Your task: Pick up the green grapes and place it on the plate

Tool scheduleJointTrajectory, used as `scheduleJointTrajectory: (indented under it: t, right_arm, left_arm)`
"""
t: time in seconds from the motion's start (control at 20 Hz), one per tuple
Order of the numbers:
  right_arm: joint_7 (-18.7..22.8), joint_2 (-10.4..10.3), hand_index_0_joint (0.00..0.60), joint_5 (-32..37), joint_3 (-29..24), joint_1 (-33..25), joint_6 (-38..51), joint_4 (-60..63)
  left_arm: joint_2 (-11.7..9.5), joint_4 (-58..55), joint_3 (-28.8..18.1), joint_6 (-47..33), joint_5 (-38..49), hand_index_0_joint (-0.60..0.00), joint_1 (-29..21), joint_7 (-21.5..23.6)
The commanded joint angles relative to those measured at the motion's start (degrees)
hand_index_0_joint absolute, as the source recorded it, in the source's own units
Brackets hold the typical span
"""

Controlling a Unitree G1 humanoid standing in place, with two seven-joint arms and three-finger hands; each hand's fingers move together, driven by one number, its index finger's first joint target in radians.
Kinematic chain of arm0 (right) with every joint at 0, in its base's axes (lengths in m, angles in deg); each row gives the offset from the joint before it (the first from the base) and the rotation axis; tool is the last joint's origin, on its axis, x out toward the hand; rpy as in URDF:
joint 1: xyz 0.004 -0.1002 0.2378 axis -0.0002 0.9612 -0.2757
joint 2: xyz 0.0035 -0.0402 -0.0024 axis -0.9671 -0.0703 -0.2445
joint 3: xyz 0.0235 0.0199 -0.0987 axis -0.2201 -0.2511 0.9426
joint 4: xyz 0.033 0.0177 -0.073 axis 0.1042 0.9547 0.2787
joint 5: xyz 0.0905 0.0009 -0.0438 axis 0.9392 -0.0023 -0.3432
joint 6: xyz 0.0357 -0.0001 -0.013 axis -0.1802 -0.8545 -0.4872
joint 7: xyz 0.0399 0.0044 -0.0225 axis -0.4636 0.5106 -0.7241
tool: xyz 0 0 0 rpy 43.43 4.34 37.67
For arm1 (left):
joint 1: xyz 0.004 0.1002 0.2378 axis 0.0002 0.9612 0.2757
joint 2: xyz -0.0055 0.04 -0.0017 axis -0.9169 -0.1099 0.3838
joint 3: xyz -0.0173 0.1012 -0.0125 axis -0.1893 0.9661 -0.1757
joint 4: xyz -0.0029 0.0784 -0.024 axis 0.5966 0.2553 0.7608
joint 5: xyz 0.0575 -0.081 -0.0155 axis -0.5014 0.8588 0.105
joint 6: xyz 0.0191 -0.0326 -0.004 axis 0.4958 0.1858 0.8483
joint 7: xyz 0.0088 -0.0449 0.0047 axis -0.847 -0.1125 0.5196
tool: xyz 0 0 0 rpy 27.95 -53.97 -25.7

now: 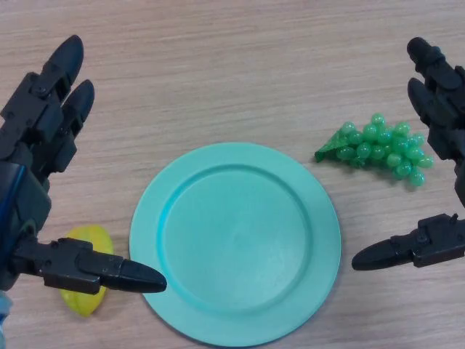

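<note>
Grapes (379, 149) lie on tabletop (240, 65), right of plate (236, 243) (not touching). Right robot hand (439, 109) beside them, fingers apart, holding nothing. Left robot hand (43, 145) spread likewise over lemon (86, 280). No writing legible.

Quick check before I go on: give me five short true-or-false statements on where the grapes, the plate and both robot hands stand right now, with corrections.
1. The green grapes lie on the plate. False: they lie on the table, beside the plate on the robot's right.
2. The right robot hand is open, with nothing in it. True.
3. The plate holds a yellow fruit. False: the plate is bare; the yellow object lies on the table at its left edge, partly under the left thumb.
4. The left robot hand is open. True.
5. The left robot hand holds the grapes. False: it is on the far side of the plate from them.
</note>
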Motion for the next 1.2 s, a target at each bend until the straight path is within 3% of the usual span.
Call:
scheduleJointTrajectory:
  t: [0.05,0.4,0.85,1.2]
  right_arm:
    - [1.8,0.7,0.000,0.8,-2.6,-1.3,8.6,-2.3]
    - [3.4,1.0,0.000,0.9,-2.9,-2.5,9.6,0.9]
    - [5.8,4.7,0.000,-4.8,-2.0,-18.7,16.3,26.5]
    - [8.1,7.4,0.000,-7.0,-2.3,-27.2,24.5,48.2]
  left_arm:
    - [-1.1,-2.4,-2.0,-6.3,1.1,0.000,-0.5,-0.2]
    - [-0.1,0.9,-0.1,-10.8,-0.7,0.000,1.1,1.3]
    - [-0.5,4.5,2.9,-11.8,-2.2,0.000,-0.3,3.7]
    - [-2.7,5.6,4.9,-6.7,-1.6,0.000,-7.9,6.3]
